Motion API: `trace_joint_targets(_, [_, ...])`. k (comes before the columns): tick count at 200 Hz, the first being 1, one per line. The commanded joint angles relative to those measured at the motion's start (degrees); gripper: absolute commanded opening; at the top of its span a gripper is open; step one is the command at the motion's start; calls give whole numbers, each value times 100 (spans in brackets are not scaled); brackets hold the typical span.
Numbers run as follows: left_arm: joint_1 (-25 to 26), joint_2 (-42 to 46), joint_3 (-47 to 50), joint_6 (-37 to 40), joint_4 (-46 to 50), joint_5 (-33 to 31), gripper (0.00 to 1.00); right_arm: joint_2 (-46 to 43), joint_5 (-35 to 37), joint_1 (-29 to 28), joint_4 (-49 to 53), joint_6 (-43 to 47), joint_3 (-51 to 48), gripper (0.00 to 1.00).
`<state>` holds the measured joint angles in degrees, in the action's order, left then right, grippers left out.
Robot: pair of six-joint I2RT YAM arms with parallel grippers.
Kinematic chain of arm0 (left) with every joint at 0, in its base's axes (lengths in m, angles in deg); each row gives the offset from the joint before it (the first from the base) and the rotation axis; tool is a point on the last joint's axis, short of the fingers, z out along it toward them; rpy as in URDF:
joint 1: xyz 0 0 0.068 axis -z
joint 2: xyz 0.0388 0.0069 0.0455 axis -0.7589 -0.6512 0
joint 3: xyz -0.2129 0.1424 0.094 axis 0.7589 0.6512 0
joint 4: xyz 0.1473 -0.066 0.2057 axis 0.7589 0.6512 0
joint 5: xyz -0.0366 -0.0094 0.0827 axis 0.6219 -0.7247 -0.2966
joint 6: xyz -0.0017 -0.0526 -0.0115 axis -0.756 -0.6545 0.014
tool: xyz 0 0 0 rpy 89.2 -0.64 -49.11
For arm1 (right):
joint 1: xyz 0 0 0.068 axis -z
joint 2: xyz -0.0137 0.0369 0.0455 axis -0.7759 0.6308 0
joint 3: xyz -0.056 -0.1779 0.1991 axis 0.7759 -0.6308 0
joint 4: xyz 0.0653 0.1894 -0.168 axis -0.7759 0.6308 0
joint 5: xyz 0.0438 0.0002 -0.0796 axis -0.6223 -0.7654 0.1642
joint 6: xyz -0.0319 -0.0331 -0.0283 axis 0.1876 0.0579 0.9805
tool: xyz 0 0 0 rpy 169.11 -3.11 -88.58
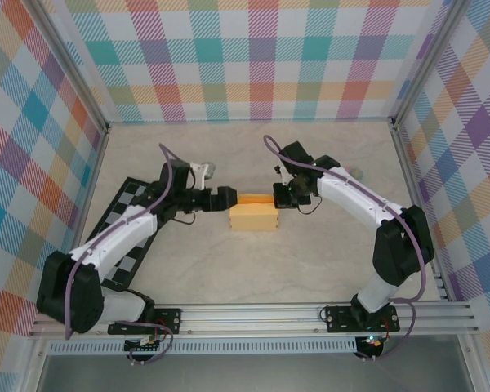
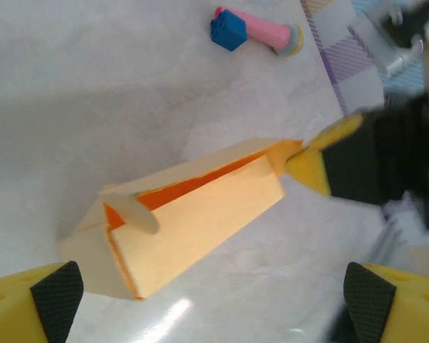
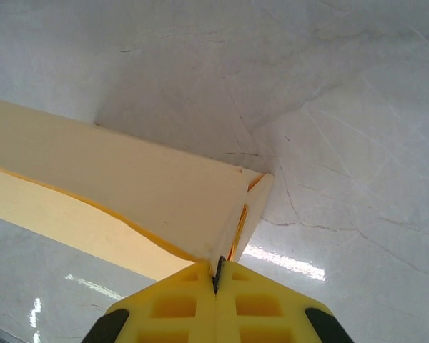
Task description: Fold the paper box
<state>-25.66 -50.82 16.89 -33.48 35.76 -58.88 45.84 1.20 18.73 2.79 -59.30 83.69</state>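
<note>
In your left wrist view, the left gripper [image 2: 213, 300] holds its jaws wide apart at 6 o'clock. The box [image 2: 193, 214] lies on the table [image 2: 71, 86] just beyond the fingertips, apart from them, slanting from 8 o'clock to 2 o'clock with its long seam gaping orange. At the box's 2 o'clock end your right gripper [image 2: 307, 158] has its jaws pressed together on a corner flap, and farther off at 12 o'clock a pink stick [image 2: 264, 28] lies well apart from the box.
</note>
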Motion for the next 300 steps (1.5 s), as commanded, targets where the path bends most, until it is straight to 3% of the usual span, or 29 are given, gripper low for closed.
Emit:
trace_joint_targets(1, [-24,674,1473,1746,-3014,-479,100,10,-140,84,-71,663,-127,0])
trace_joint_targets(11, [-32,668,1787,2287,-3509,-463,99,33,-158,134,-75,796,-123,0])
trace_joint_targets(27, [23,423,1579,3583,-2547,268,100,64,-187,177,-75,932,-110,0])
trace_joint_targets(36, [121,259,1459,4051,-2223,346,100,80,-222,191,-82,1001,-110,0])
trace_joint_targets(63, [136,-10,1684,3978,-3137,40,100,56,-256,202,-144,1068,-116,0])
trace_joint_targets(117, [369,-665,1412,5043,-2772,19,100,-98,-382,210,-259,1186,-298,0])
trace_joint_targets(142, [415,-831,1299,5065,-2804,137,99,-120,-417,228,-254,1214,-299,0])
trace_joint_targets(171, [483,-989,1276,5112,-3006,99,91,-191,-517,237,-315,1304,-354,0])
trace_joint_targets(234, [478,-1349,1089,5103,-3397,-174,91,-273,-586,333,-308,1876,-439,0])
trace_joint_targets(300, [393,-471,1577,5141,-2983,-510,93,-276,-639,413,-340,1968,-469,0])
